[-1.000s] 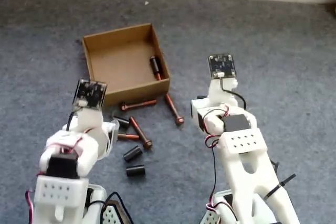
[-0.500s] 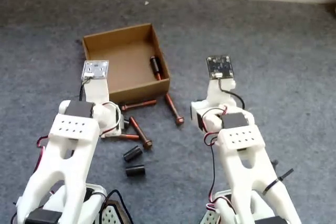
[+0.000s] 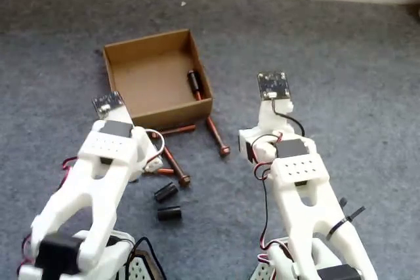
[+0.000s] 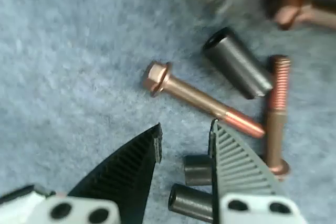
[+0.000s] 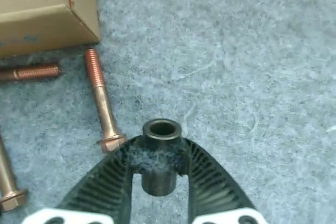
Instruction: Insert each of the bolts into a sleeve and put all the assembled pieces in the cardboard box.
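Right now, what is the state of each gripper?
Left gripper: open, holding nothing.
Right gripper: closed on a short dark cylindrical metal sleeve.

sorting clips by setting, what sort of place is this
Likely an indoor robot practice bench: two white arms at a grey carpeted table, with a cardboard box and loose bolts and sleeves laid out.
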Controlling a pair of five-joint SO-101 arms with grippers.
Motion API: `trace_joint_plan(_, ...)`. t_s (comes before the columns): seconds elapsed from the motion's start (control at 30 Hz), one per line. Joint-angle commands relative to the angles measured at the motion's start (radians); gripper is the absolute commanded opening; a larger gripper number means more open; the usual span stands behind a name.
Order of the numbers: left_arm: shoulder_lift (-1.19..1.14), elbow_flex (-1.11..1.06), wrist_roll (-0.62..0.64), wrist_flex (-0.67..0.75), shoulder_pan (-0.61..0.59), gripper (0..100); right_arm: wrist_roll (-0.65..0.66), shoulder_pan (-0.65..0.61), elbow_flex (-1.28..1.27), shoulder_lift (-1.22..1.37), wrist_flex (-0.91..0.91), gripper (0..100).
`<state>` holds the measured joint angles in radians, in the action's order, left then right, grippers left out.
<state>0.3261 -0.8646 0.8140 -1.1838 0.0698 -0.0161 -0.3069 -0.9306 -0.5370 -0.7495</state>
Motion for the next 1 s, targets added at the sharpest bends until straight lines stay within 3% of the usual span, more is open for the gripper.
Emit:
trace_joint_plan(0.0,-0.133,0.065,0.12,0.037,0.018,17,-0.003,0.013,0.013,-0.005,0.031,0.5)
trace_joint_plan(0.27,-0.2,0.143,0.124,0.049,-0.056,17,0.051,0.013,0.013,-0.005,0.031,0.5)
trace_joint_plan(0.6,0.042,0.11,0.13,0.002,-0.059,17,0.052,0.013,0.013,-0.005,0.031,0.5)
trace_joint_plan(0.8,-0.035,0.005,0.15,0.213,-0.061,17,0.052,0.013,0.013,-0.005,0.031,0.5)
trace_joint_plan(0.97,-0.133,0.015,0.15,0.256,-0.114,17,0.052,0.013,0.013,-0.005,0.031,0.5)
